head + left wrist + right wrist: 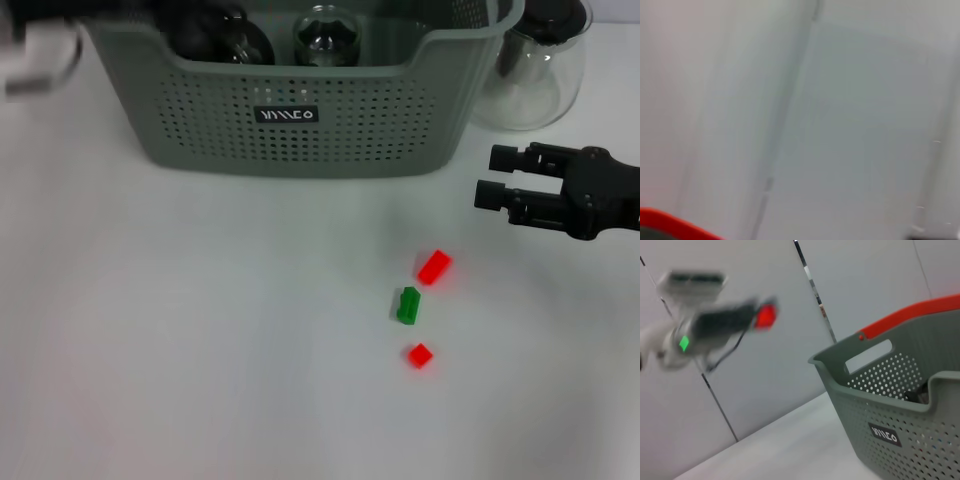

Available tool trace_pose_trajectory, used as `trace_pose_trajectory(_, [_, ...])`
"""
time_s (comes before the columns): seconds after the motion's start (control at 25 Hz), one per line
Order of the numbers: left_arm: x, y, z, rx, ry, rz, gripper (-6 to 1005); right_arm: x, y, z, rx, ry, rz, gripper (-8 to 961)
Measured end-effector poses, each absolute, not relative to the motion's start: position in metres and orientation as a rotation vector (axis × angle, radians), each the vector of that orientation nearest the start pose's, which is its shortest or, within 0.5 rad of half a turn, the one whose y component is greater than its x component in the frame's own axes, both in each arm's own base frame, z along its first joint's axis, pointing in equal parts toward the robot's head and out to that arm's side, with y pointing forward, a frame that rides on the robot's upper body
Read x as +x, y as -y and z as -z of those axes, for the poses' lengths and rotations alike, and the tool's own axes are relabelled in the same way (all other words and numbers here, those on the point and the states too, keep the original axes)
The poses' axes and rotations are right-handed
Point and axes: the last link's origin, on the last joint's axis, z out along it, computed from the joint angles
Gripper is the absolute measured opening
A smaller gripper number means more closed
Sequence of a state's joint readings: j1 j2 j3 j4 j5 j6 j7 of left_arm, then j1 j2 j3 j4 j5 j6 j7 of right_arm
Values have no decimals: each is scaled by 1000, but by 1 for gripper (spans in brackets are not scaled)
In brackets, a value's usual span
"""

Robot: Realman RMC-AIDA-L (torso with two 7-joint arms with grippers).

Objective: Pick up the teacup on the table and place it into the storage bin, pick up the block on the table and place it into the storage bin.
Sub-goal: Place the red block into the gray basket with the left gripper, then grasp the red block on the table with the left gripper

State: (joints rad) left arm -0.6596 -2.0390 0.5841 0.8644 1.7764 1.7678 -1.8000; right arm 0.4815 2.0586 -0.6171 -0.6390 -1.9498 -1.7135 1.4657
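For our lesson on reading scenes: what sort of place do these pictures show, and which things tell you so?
Probably a robot test bench or lab, not a home: a plain white table, bare grey wall panels behind it, and a few set-out items, the storage bin and small blocks, near the right pincer.

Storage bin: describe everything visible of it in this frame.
The storage bin is a grey-green plastic basket with perforated walls, cut-out handles and a small black label with white lettering. It stands upright on the white table at the far side, holding dark glassware. A clear glass carafe stands at its right end.
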Motion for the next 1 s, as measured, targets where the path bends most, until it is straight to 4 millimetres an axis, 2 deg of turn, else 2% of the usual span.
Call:
trace_pose_trajectory(0.12, [-149,-410,-93,-2639,804,955,197,266,-309,-18,-2703,-778,-919,728])
trace_pose_trajectory(0.28, [-127,-458,-78,-2551,898,493,200,265,-309,-17,-2705,-776,-918,728])
trace_pose_trajectory(0.44, [-118,-475,-44,-2464,862,186,202,265,-309,-16,-2704,-776,-918,728])
trace_pose_trajectory(0.6, [-116,-477,-12,-2394,783,-19,204,265,-309,-16,-2703,-777,-918,728])
trace_pose_trajectory(0.72, [-110,-475,-5,-2379,743,-36,206,266,-309,-16,-2702,-777,-918,728])
trace_pose_trajectory(0.8, [-105,-473,-10,-2375,734,17,288,266,-310,-17,-2700,-776,-917,728])
trace_pose_trajectory(0.92, [-102,-464,-30,-2350,732,170,412,266,-310,-17,-2697,-776,-917,728])
trace_pose_trajectory(1.0, [-106,-446,-57,-2332,725,373,455,267,-310,-18,-2696,-776,-916,728])
